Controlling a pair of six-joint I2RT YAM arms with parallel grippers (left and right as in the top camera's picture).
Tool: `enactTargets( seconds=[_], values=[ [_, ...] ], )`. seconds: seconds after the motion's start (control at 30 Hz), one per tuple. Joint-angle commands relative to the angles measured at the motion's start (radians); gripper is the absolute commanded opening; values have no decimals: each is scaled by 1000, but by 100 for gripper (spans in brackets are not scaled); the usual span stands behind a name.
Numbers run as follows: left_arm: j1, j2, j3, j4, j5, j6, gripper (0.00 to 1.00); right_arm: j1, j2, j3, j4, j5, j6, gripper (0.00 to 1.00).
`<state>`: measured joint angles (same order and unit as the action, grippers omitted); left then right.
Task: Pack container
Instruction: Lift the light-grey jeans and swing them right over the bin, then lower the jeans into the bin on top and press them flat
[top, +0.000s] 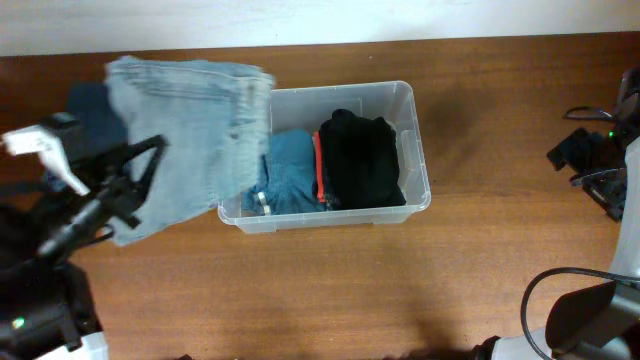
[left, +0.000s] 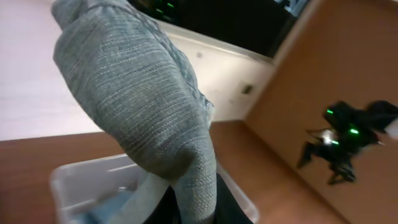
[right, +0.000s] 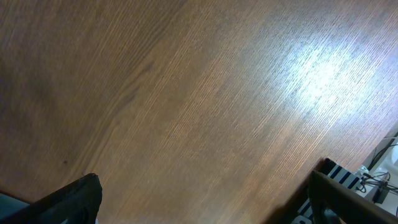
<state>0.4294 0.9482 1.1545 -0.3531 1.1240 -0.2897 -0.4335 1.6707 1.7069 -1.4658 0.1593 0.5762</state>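
The container (top: 415, 130) is a clear plastic bin in the middle of the wooden table. A folded blue pair of jeans (top: 290, 170) lies in its left half, and a black garment (top: 360, 160) with a red stripe lies in its right half. My left gripper (top: 140, 170) is shut on a light grey-blue pair of jeans (top: 190, 120), held in the air over the bin's left rim. In the left wrist view this cloth (left: 137, 106) hangs over the container (left: 74, 180) and shows between my black fingertips. My right gripper (right: 208, 208) stands open over bare wood, far right (top: 580, 152).
A dark blue garment (top: 88, 110) lies on the table at the far left, partly behind the lifted jeans. Cables and the right arm's base (top: 590, 320) sit at the lower right. The table's back edge meets a white wall.
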Motion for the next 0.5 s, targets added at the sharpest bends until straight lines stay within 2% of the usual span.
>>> enactTargets(
  seconds=[0.0, 0.13, 0.27, 0.4, 0.47],
  values=[
    [-178, 24, 26, 90, -150, -68, 1, -5, -13, -3, 0, 6, 9, 98],
    [-441, 114, 26, 276, -278, -92, 1, -5, -13, -3, 0, 6, 9, 98],
    [-628, 233, 26, 349, -428, -122, 1, -5, -13, -3, 0, 6, 9, 98],
    [-732, 362, 26, 468, -488, -145, 1, -5, -13, -3, 0, 6, 9, 98],
    [-755, 431, 26, 527, -517, -193, 1, -5, -13, -3, 0, 6, 9, 98]
  ],
)
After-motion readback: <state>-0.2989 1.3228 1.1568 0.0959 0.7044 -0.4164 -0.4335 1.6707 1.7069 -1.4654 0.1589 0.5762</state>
